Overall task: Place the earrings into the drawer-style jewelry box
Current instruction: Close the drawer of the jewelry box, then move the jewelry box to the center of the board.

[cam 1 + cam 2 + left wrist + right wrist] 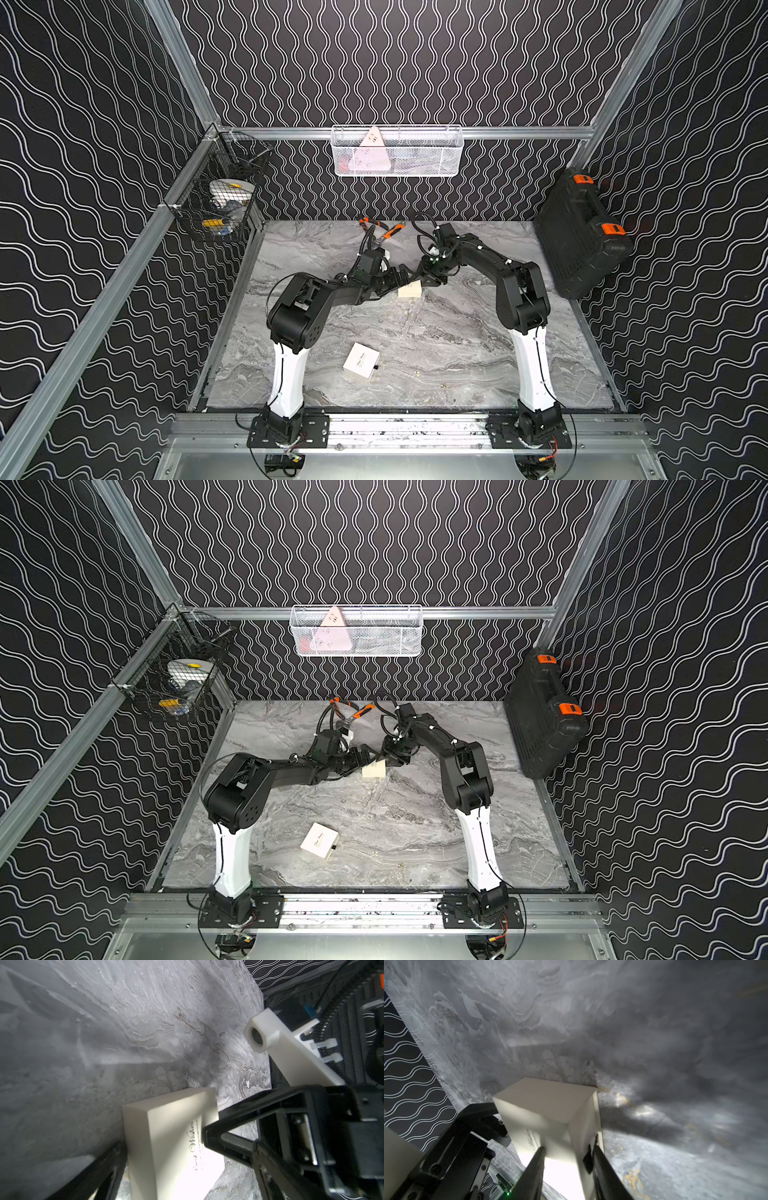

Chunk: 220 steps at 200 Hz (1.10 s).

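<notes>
At centre frame in both top views, between the two grippers, we find the jewelry box (pixel 409 289): a sharp-edged block of matte cream card with dark script on its lid. The end carrying the black pull tab (pixel 588 1157) faces the right gripper (pixel 566 1149), which is the nearer one to it. We therefore judge that the drawer slides out along the line joining the two grippers.

The right gripper's jaws stand partly apart at that tab end; we cannot tell whether they pinch anything. The left gripper (pixel 190 1147) is spread wide around the box from the opposite side, with one finger (pixel 112 1159) touching a side wall.

The earrings (pixel 417 372), mere gold specks, lie on the grey veined marble-look table (pixel 457 332) at lower centre. They sit to the right of a second cream box (pixel 361 360) and well apart from both grippers.
</notes>
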Available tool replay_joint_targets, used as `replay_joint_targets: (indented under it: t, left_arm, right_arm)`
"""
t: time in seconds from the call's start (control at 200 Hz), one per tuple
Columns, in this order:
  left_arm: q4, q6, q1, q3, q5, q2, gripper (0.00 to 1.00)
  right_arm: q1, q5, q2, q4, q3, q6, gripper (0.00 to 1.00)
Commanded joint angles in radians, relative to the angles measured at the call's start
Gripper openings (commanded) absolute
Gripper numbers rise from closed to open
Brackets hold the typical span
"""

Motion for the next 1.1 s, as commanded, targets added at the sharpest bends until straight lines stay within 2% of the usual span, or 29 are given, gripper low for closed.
replay_joint_targets:
  t: [0.0,0.15,0.41,0.6,0.715,0.791,0.891,0.971,1.096]
  left_arm:
    - [-0.094,0.028,0.024,0.006,-0.021,0.005,0.99]
    - [-0.139,0.069,0.07,0.014,-0.055,0.0,0.99]
    - [-0.224,0.15,0.074,0.071,-0.107,-0.031,0.99]
    - [-0.285,0.196,0.076,0.054,-0.145,-0.112,0.99]
    - [-0.379,0.201,0.075,-0.006,-0.142,-0.235,0.99]
    - [-0.483,0.217,0.075,-0.091,-0.161,-0.379,0.99]
    - [-0.713,0.255,0.076,-0.181,-0.243,-0.569,0.99]
    - [-0.84,0.258,0.076,-0.273,-0.318,-0.724,0.99]
    - [-0.91,0.183,0.076,-0.439,-0.379,-0.94,0.99]
  right_arm:
    - [-0.018,0.081,-0.009,-0.024,-0.012,-0.018,0.46]
    - [-0.047,0.104,-0.042,-0.033,-0.058,-0.034,0.52]
    - [-0.08,0.102,-0.095,-0.057,-0.052,-0.055,0.57]
    - [-0.082,0.052,-0.147,-0.046,-0.06,-0.051,0.57]
    - [-0.065,0.043,-0.259,-0.034,-0.149,-0.073,0.56]
    - [-0.018,0.07,-0.398,0.0,-0.287,-0.103,0.56]
    - [0.087,0.14,-0.579,0.059,-0.491,-0.124,0.56]
    - [0.236,0.193,-0.675,0.096,-0.621,-0.12,0.56]
    - [0.456,0.282,-0.754,0.164,-0.75,-0.103,0.56]
